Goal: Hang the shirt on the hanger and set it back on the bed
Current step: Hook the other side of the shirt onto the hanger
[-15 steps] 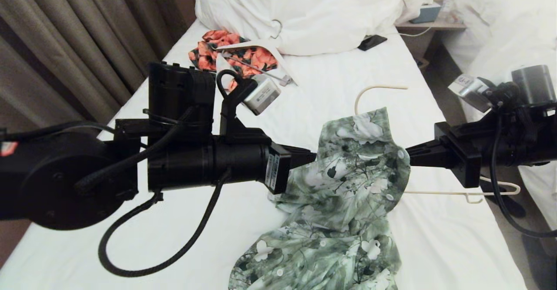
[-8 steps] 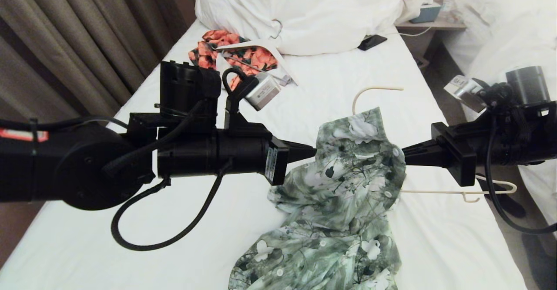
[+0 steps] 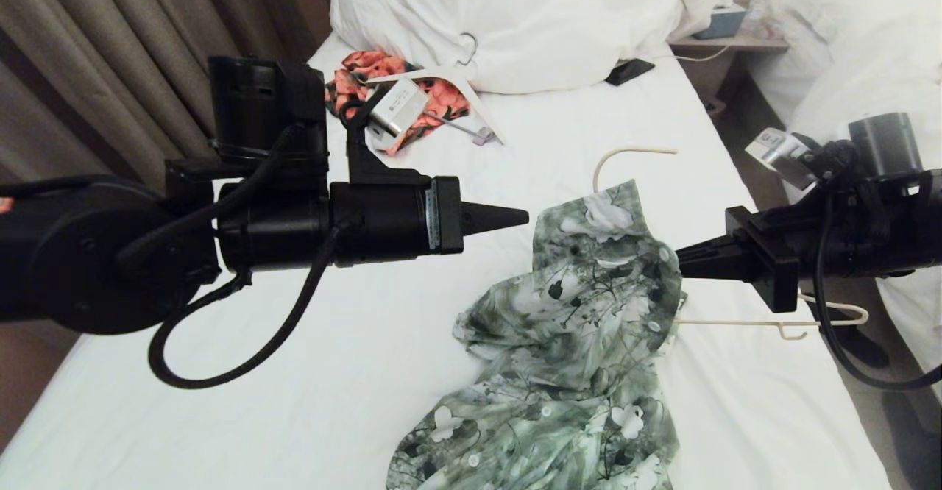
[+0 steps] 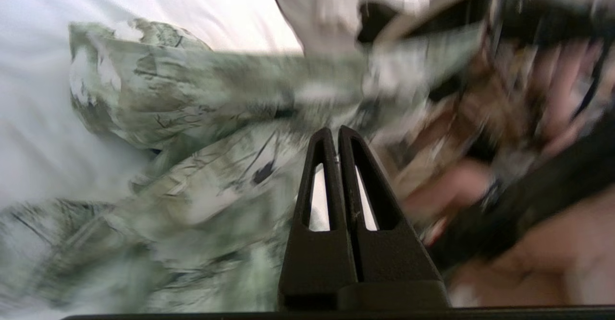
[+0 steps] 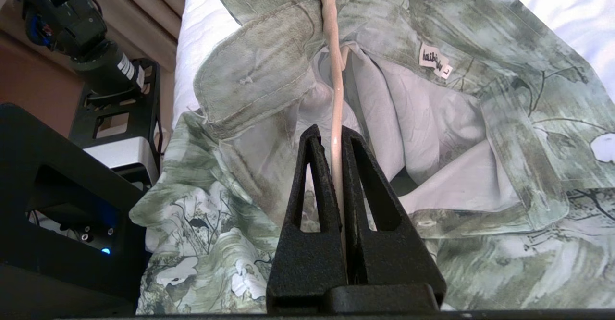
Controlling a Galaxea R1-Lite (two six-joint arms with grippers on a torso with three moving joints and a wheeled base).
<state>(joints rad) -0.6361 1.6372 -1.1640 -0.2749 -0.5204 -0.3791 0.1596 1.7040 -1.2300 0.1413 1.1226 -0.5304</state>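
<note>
The hanger (image 3: pixel 743 322) is clamped between the fingers of the right gripper (image 3: pixel 681 262) near the bed's (image 3: pixel 309 372) right edge. The shirt (image 3: pixel 581 328) is draped over it, trailing onto the sheet. The left gripper (image 3: pixel 519 216), fingers pressed together and empty, is held just beside the shirt.

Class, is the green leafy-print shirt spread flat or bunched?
Bunched: the green leafy-print shirt drapes crumpled over the thin cream hanger above the white-sheeted bed.

Soft cloth shirt (image 3: pixel 589 313), seemingly plastic hanger (image 5: pixel 335 94)
</note>
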